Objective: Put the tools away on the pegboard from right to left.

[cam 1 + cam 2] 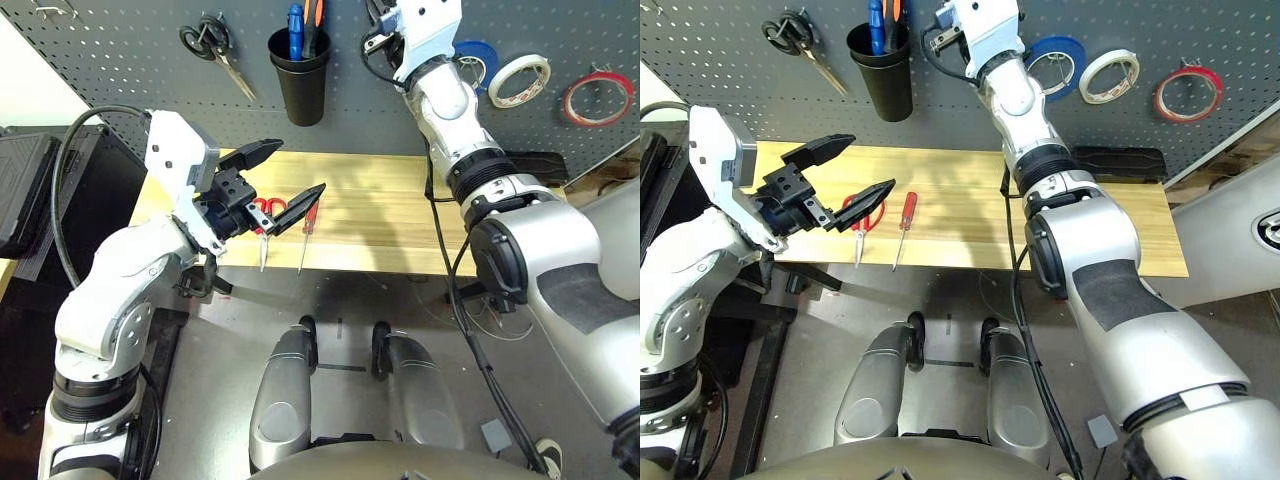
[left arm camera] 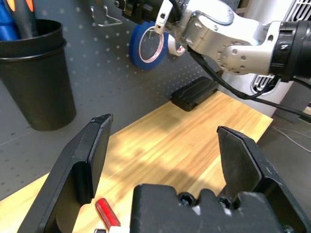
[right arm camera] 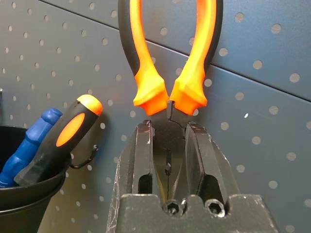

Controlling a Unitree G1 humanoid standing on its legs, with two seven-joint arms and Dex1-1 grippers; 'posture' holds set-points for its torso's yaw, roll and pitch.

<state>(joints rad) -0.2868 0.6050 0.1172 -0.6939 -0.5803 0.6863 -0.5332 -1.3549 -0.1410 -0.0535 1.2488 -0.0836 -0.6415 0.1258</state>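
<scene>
Could strike the pegboard (image 3: pixel 257 48) if advanced too far, pushing the orange-and-black-handled pliers (image 3: pixel 191 90) askew. Could miss the wire hook (image 2: pixel 111 22) if misaligned. Could twist from being gripped only by the metal head. In right gripper (image 3: pixel 169 125): clamped on pliers, with handles beyond the fingertips. At left gripper (image 2: pixel 164 123): spread wide, high above red screwdriver (image 2: pixel 107 212).

Two pairs of scissors: one black-handled (image 1: pixel 215 45) left of the cup, one red-handled (image 1: pixel 266 212) below it. One cup (image 1: pixel 300 85) holds two handles, one blue (image 1: pixel 296 32), one orange-and-black (image 3: pixel 70 133). One pair of pliers (image 3: pixel 170 97), one screwdriver (image 1: pixel 907 215) and three tape rolls (image 1: pixel 1056 66) (image 1: pixel 1109 77) (image 1: pixel 1188 94) sit right of the cup.
</scene>
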